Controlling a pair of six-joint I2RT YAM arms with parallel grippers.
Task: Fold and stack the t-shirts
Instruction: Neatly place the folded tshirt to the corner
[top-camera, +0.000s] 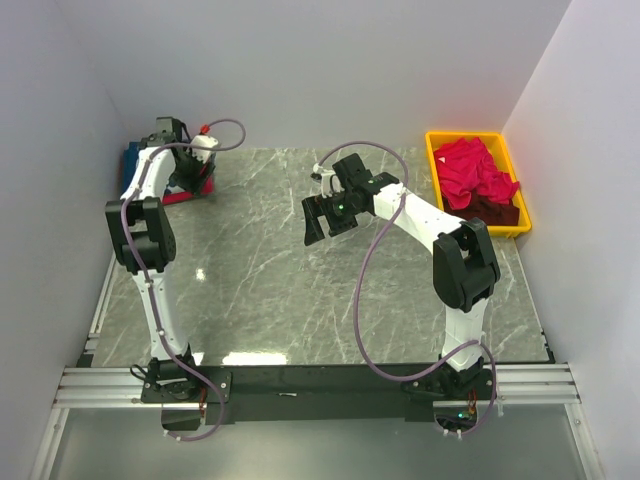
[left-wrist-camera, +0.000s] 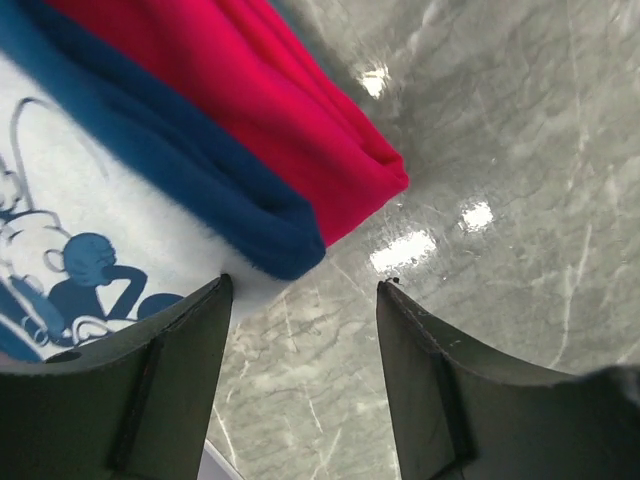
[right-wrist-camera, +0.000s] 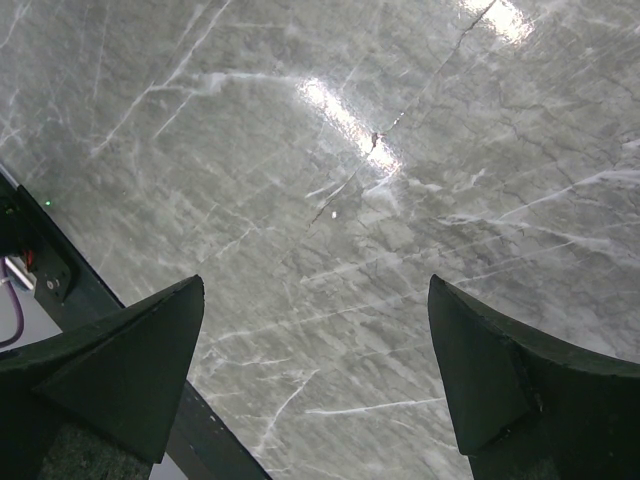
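T-shirts (left-wrist-camera: 250, 110) stacked far left look neat, so we'd lift the left gripper (left-wrist-camera: 305, 285) straight up, jaws apart like the empty right gripper (right-wrist-camera: 315, 290).

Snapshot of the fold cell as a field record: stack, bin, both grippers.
stack: folded red-pink shirt and navy shirt together, far left corner of the table
bin: yellow bin, far right, holds crumpled red-pink shirts and a maroon shirt
left gripper: open, empty, at the stack's corner
right gripper: open, empty, over bare mid-table
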